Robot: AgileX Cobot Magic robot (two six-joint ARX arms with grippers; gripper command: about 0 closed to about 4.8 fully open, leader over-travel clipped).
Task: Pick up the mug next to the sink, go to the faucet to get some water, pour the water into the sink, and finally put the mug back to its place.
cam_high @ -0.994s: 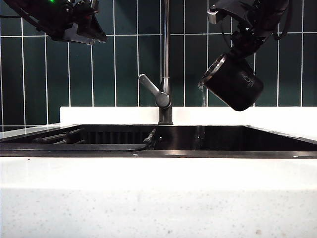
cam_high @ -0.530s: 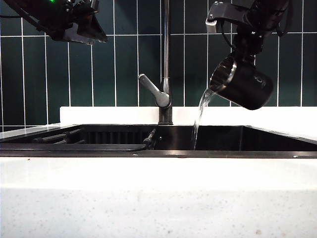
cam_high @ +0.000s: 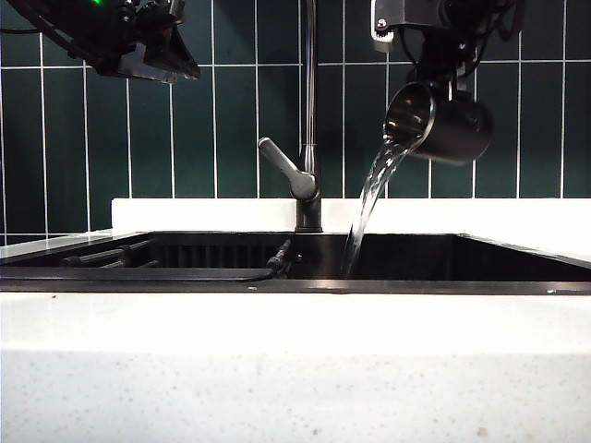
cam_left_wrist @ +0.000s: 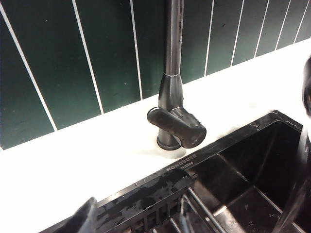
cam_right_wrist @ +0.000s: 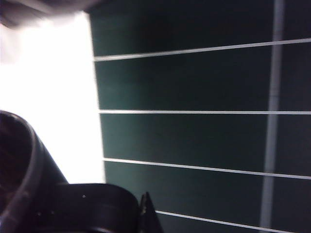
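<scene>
Your right end effector [cam_high: 450,85] is up high on the right of the exterior view, clamped on the mug [cam_high: 443,120], which is tipped almost onto its side with the silver rim facing the faucet [cam_high: 308,111]. You can see the water [cam_high: 369,198] running out of the rim in a clear curved stream that drops into the sink [cam_high: 416,263], landing just to the right of the faucet's base. The mug hangs well above the basin and a bit right of the tall pipe, not touching it. In the right wrist view the mug [cam_right_wrist: 43,194] is only a dark blurry curve in the corner in front of the green tiles, so don't expect much detail there. Your left end effector [cam_high: 152,55] sits high on the left of the exterior view with its jaws partly open and nothing between them. The left wrist view looks down on the faucet [cam_left_wrist: 171,97], its lever handle [cam_left_wrist: 177,127] pointing to the left, with the white desk [cam_left_wrist: 73,160] behind it. The dark rack [cam_high: 111,254] lies in the left part of the sink.
</scene>
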